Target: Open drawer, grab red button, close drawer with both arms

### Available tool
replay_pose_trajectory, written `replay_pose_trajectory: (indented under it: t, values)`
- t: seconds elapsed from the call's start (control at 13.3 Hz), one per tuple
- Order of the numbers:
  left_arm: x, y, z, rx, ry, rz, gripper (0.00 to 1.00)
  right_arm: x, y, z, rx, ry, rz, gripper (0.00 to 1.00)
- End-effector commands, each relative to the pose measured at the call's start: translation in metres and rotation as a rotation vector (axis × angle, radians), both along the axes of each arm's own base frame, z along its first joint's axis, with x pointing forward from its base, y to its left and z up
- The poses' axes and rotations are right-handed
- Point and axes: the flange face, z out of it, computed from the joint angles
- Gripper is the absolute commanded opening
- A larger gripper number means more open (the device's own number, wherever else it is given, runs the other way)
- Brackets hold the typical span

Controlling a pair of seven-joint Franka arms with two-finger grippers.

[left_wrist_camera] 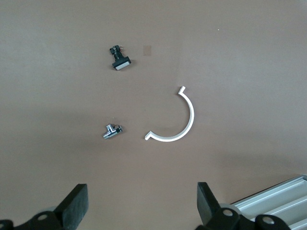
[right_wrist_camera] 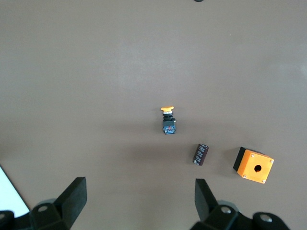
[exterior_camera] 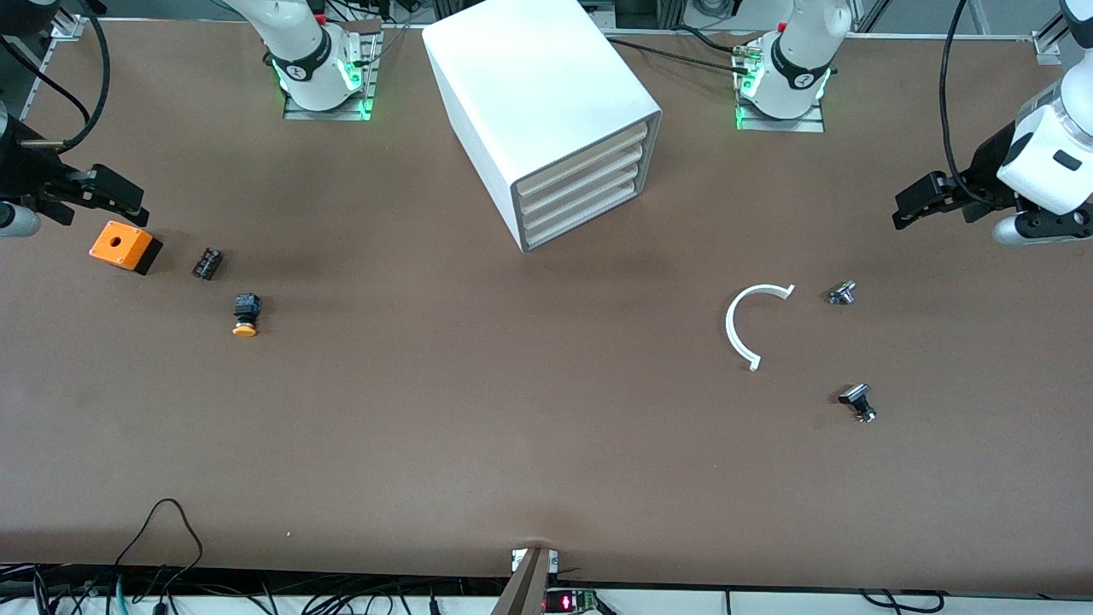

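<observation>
- Front view: the cabinet [exterior_camera: 546, 111] stands on the table [exterior_camera: 512, 444] between the two arm bases, with all four drawers shut; the drawer [exterior_camera: 579, 164] to be opened is not yet touched. No red-capped button shows anywhere, so it is probably inside. The right gripper [exterior_camera: 107, 198] hangs over the table's edge at the right arm's end, high above the orange box [exterior_camera: 125, 246]. The left gripper [exterior_camera: 926, 198] hangs over the left arm's end. Both arms are well apart from the cabinet.
- Risk: the orange-capped button [exterior_camera: 246, 314] lies in the open and could be mistaken for the right one. The four drawers look alike, so the wrong one could be pulled, and the cabinet may slide if it is not braced.
- Left wrist view: the left gripper's fingers [left_wrist_camera: 76, 203] are spread wide, holding and touching nothing. Below lie a white curved piece [left_wrist_camera: 178, 120] and two small metal parts [left_wrist_camera: 113, 131].
- Right wrist view: the right gripper's fingers [right_wrist_camera: 74, 199] are likewise spread wide and empty, over the orange-capped button, a small black part [right_wrist_camera: 201, 154] and the orange box.
</observation>
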Motion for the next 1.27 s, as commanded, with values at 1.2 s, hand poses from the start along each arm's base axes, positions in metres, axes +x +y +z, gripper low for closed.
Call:
replay_pose_trajectory:
  t: [1.2]
  values:
    - [0.0051, -0.003, 0.0035, 0.021, 0.01, -0.015, 1.0, 0.0018, -0.001, 0.0047, 0.0, -0.009, 0.013, 1.0]
